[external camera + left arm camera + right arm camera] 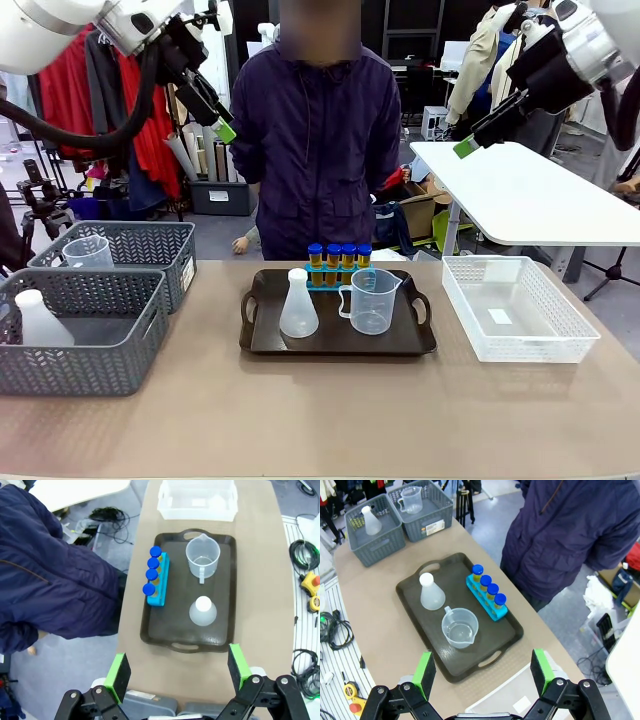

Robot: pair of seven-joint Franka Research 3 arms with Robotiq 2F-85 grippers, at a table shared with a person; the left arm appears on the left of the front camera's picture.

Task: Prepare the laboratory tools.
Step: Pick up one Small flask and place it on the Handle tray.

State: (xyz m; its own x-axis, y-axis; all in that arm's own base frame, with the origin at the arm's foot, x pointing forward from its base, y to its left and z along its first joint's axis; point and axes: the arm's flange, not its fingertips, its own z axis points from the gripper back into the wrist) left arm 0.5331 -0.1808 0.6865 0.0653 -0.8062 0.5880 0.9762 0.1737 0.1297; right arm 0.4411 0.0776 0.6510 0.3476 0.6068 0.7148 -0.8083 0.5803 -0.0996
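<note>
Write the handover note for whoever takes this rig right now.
Left gripper: open, raised, holding nothing.
Right gripper: open, raised, holding nothing.
On the dark tray: conical flask, measuring beaker, blue rack with four blue-capped amber tubes.
The grey baskets hold another flask and beaker; the white mesh basket holds none of the tools.
Done: nothing gripped yet.
Left: all tray items.

around the dark tray the bench lies bare in front and in strips on both sides. on the tray, the conical flask and measuring beaker stand near each other in front, with the blue rack of capped tubes behind them. left of the tray stand two grey baskets; right, the white mesh basket. behind the tray stands the person.
</note>
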